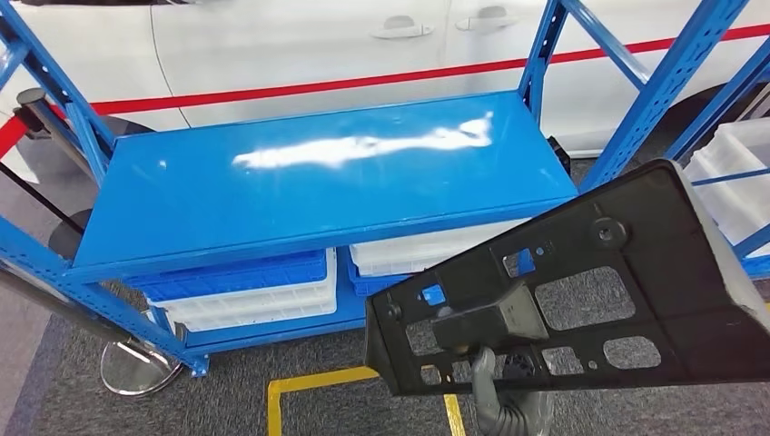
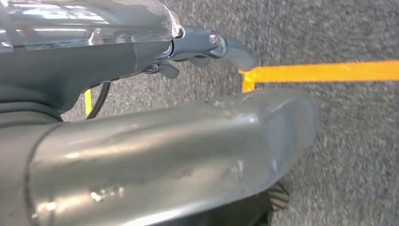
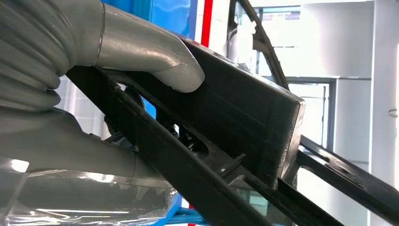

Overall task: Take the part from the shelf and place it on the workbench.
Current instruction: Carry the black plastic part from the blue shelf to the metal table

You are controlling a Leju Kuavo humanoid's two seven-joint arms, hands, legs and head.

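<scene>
On the left, a blue shelf is seen, its top board bare and glossy, with blue and white crates stacked on the level beneath. A white car is parked behind it, beyond a red barrier belt. The left hand is hanging over grey carpet near yellow floor tape, fingers open, nothing held. To the right, the black part is held up in front of the shelf, clear of it and tilted; it is gripped by the right hand, thumb pressed on its raised block.
</scene>
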